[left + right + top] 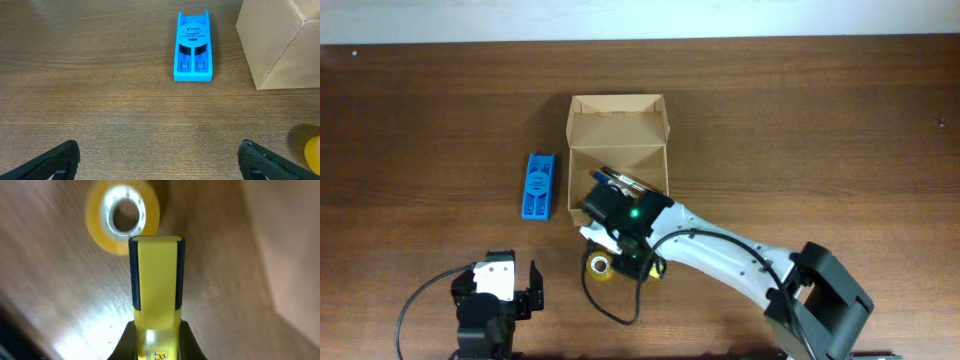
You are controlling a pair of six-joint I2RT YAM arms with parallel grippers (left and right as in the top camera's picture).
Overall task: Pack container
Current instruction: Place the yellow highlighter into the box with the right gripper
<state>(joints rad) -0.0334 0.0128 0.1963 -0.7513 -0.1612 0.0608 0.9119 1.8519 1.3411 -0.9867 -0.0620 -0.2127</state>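
Tan cardboard forms the container (617,150), set open at the middle of the tabletop (800,120), with its near edge overlapped by the right claw (156,339). That claw is clamped on a yellow tool (156,280) just beside a yellow tape roll (122,217). The left claw (159,160) is held wide apart and empty over bare wood at the near left, and a blue case (193,47) is seen left of the container, not touching it.

The overhead camera looks straight down from high up, taking in the whole table (840,120) with the container (617,125), blue case (539,186) and tape roll (601,266). The left wrist camera sits low, facing forward across the wood at that same case and a corner of the container. The right wrist one peers down close past a yellow tool (156,280) at the roll.
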